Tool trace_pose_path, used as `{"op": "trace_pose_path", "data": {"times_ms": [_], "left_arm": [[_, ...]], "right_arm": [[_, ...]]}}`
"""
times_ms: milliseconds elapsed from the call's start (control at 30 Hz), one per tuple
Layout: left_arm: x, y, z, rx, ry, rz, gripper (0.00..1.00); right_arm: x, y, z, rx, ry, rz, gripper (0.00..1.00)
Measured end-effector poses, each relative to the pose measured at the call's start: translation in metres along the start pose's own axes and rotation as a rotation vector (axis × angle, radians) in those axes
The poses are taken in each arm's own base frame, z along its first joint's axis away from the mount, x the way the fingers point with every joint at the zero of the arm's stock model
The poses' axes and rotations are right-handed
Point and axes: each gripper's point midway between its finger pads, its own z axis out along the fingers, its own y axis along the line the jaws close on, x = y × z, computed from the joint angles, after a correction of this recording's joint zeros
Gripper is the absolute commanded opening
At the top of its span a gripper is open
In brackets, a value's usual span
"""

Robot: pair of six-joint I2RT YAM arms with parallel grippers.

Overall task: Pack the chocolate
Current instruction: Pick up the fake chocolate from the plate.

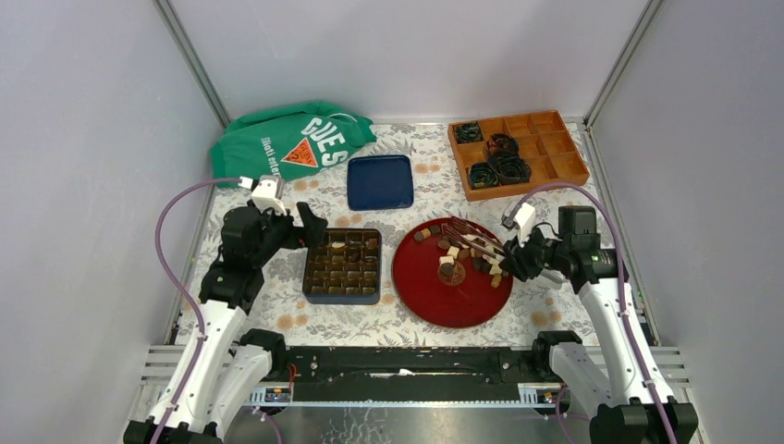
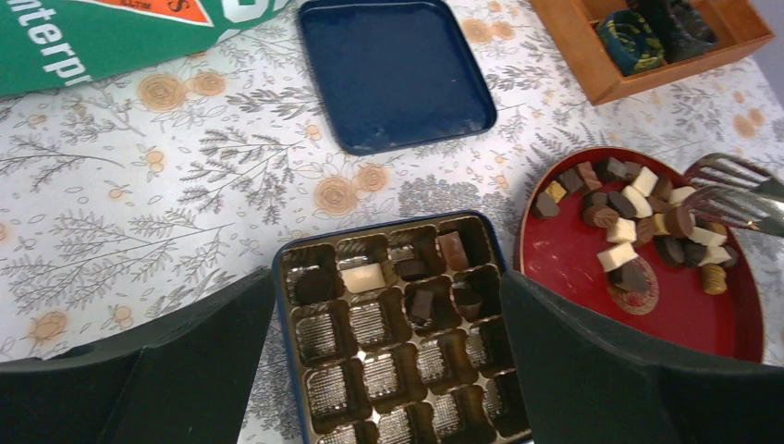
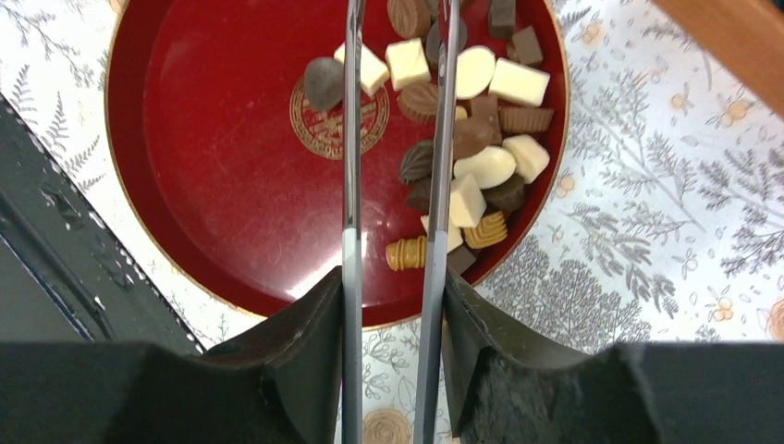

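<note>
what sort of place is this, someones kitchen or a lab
Most likely a robot test cell, not a kitchen: plain grey panel walls enclose a small table, two arms are bolted at its near edge, and the chocolate on the red plate looks like a staged exercise.

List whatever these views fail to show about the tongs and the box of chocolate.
- The tongs, tips: right wrist view, cut off by the top edge.
- The box, near rows: left wrist view, past the bottom edge and behind the left hand.
- The chocolate pieces in the box: top view, too small to count.
</note>
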Motion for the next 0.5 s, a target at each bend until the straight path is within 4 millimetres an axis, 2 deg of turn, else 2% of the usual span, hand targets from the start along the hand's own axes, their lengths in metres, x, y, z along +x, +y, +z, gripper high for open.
{"op": "trace_pose_path", "data": {"times_ms": [200, 500], "left_arm": [[-0.004, -0.023, -0.008, 0.079, -0.025, 0.003, 0.98], [0.003, -0.05, -0.012, 0.192, 0.001, 0.024, 0.99]], "right_arm": [[0.022, -0.001, 0.002, -0.005, 0.097, 0.004, 0.44], [0.04, -0.009, 0.004, 0.003, 0.19, -0.018, 0.43]]}}
